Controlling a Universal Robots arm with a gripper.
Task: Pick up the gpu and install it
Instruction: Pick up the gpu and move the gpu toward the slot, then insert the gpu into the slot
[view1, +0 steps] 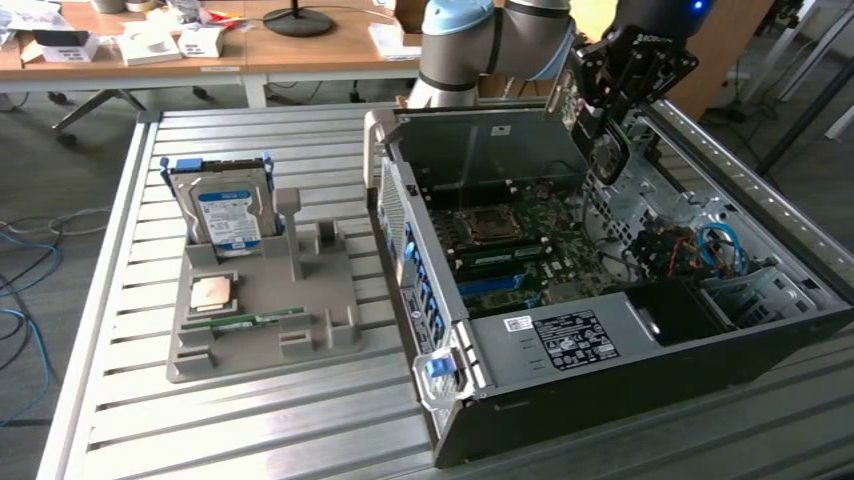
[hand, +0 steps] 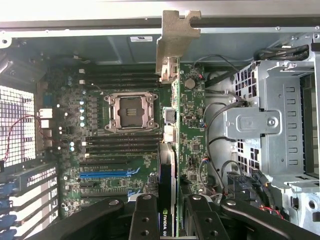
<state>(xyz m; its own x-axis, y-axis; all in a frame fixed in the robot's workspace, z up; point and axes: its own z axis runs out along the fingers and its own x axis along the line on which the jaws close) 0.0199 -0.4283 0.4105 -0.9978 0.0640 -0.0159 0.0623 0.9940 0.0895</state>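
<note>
gripping the gpu (hand: 190, 125) edge-on over the motherboard (hand: 100, 145), the claw (hand: 167, 212) hangs above the case (view1: 561, 420) in the exterior view.

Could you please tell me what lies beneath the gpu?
The motherboard, with its processor socket and a blue slot alongside; the strip directly under the gpu is hidden.

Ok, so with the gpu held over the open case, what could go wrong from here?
The gpu hangs edge-on in the gripper above the motherboard; a slight tilt could make it strike board parts instead of seating. Its silver bracket might snag the case wall. Cables beside it could catch.
</note>
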